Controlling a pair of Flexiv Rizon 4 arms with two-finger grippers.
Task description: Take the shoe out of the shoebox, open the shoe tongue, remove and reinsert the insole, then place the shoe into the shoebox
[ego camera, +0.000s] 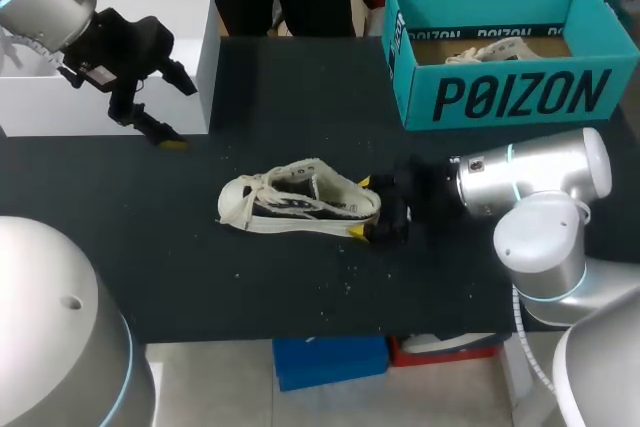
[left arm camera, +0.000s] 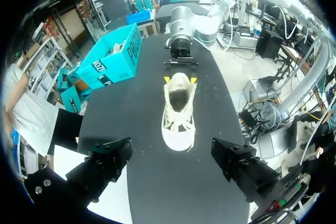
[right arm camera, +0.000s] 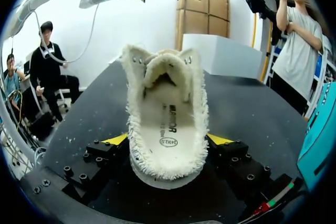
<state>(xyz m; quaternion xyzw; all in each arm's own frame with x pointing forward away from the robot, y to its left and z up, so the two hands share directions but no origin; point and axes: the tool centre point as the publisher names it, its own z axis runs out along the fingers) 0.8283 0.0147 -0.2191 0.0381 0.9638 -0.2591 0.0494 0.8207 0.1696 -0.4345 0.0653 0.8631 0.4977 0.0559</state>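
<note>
A cream sneaker stands on its sole in the middle of the black table, toe to the left. My right gripper comes in low from the right and is shut on the shoe's heel. In the right wrist view, the yellow fingertips press both sides of the heel of the shoe, whose opening and insole face the camera. My left gripper hangs open above the table's far left, empty. In its own view the left gripper looks at the shoe from the toe end.
The teal shoebox stands open at the back right with a second pale shoe inside. A white box stands at the back left, just behind my left gripper. Small crumbs dot the table in front of the shoe.
</note>
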